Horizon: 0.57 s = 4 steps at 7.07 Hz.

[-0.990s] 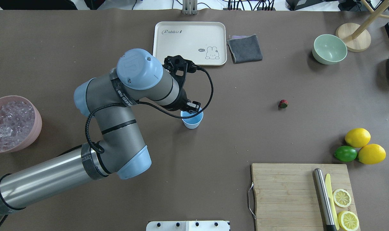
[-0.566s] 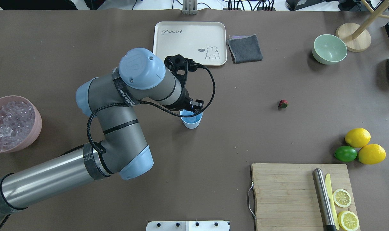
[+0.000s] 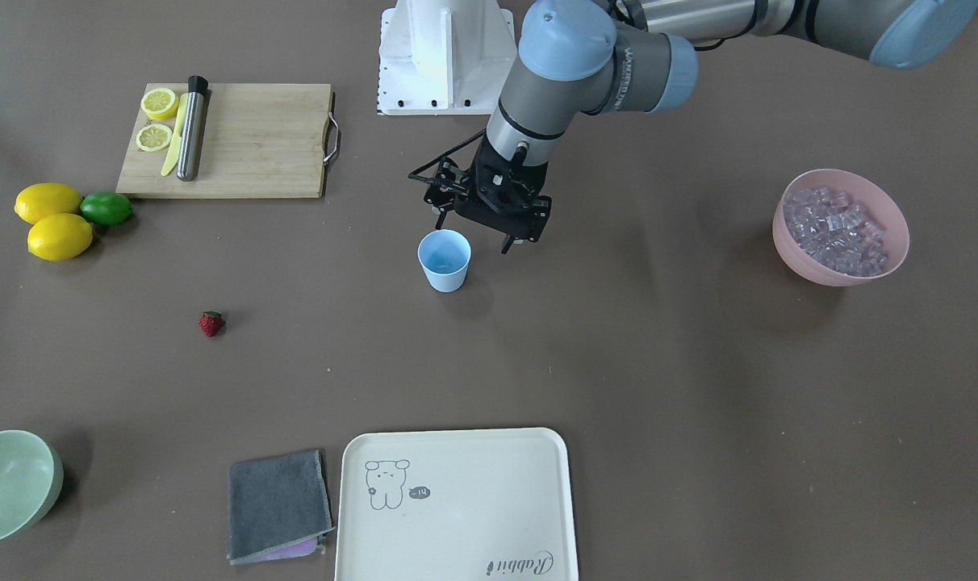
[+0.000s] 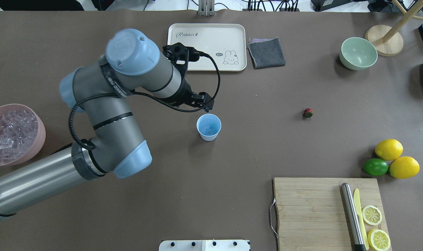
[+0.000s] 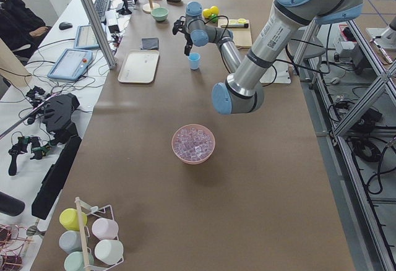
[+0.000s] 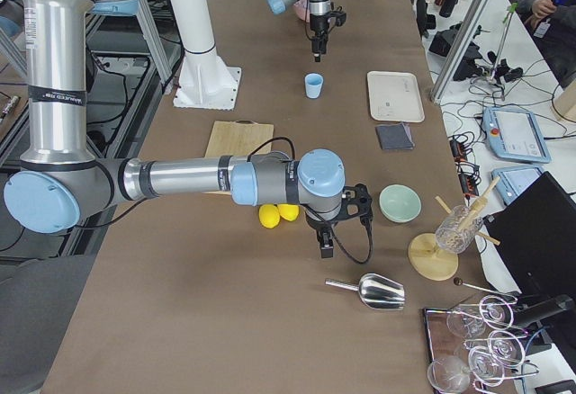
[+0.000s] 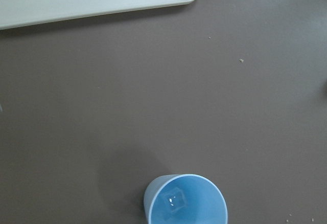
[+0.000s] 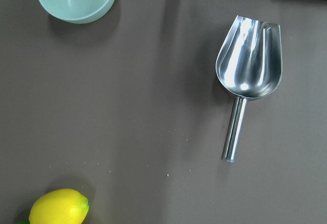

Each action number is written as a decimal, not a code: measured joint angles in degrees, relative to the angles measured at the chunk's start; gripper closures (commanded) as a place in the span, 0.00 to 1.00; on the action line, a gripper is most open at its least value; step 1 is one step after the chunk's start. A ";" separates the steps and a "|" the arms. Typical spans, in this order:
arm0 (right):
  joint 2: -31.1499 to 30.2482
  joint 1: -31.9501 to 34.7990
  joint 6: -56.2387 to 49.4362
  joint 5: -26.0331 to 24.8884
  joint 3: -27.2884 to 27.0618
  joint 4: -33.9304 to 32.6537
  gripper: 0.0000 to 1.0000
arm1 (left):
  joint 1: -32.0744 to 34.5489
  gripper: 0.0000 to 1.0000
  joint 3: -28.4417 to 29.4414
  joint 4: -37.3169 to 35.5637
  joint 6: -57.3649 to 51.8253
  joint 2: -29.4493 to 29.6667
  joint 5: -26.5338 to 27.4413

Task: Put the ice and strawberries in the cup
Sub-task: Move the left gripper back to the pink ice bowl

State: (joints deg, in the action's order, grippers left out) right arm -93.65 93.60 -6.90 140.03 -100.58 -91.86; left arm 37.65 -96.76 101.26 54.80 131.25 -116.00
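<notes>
The pale blue cup (image 4: 208, 127) stands upright mid-table; it also shows in the front view (image 3: 445, 260) and the left wrist view (image 7: 185, 201). One clear ice cube (image 7: 173, 202) lies on its bottom. Several more ice cubes fill the pink bowl (image 4: 37, 139) at the left edge. My left gripper (image 3: 473, 236) hangs open and empty just beside the cup, on the far side of it and above rim height. The strawberry (image 4: 308, 112) lies alone on the table right of the cup. My right gripper (image 6: 326, 246) shows only in the right side view, near the lemons; it is empty, but I cannot tell whether it is open or closed.
A cream tray (image 4: 206, 47) and a grey cloth (image 4: 266, 52) lie at the far side. A pale green bowl (image 4: 358, 53) sits far right. Lemons and a lime (image 4: 389, 149), a cutting board (image 4: 312, 212) and a metal scoop (image 8: 249, 70) are on the right.
My left gripper has lifted off the cup's mouth and moved left and toward the far side. The cup is now uncovered and has stayed in place.
</notes>
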 measured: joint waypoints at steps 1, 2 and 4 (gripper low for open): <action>-0.09 0.00 0.05 0.06 -0.13 0.01 0.00 | 4.03 0.03 -4.82 -2.86 -4.45 -4.65 -3.07; 0.85 -0.01 0.27 -0.29 -0.01 -0.13 0.00 | 8.48 0.03 -9.60 -5.94 -9.91 -9.43 -5.40; 3.74 -0.07 0.45 -1.23 2.34 -0.26 0.00 | 18.08 0.03 -16.02 -10.19 -25.03 -19.96 -10.40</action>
State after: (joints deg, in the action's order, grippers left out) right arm -89.91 93.53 -6.45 138.80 -98.24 -92.12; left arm 55.73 -112.78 91.06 29.77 111.28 -126.40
